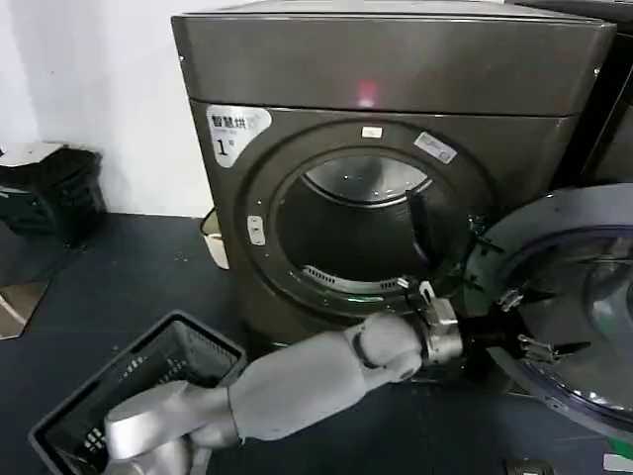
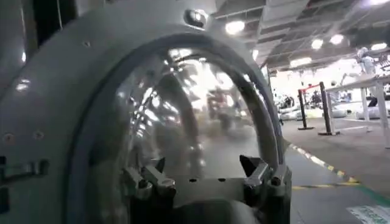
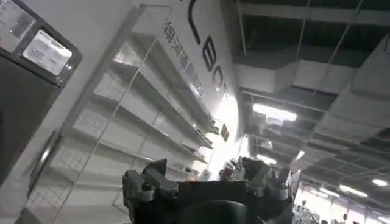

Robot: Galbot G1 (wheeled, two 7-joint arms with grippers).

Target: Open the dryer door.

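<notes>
At the front of the dryer [image 1: 396, 148], the drum opening stands fully uncovered, a dark round hole ringed by its frame, with the pink light glowing above it. The dryer door [image 1: 579, 297] has swung out to the robot's right and hangs wide, its inner side turned toward the camera.

The left arm reaches across the floor in front of the machine, and the left gripper [image 1: 509, 322] sits right at the door's inner face, near its lower edge. In the left wrist view the left gripper [image 2: 204, 173] has its fingers spread apart with the domed glass of the door [image 2: 183, 115] just ahead of them, clamped on nothing. The right gripper [image 3: 207, 182] points up toward shelving and the ceiling, away from the work; its fingers look apart and hold nothing.

My judgement is that the opening itself is essentially done. What remains is small: drawing the left arm clear of the door.
</notes>
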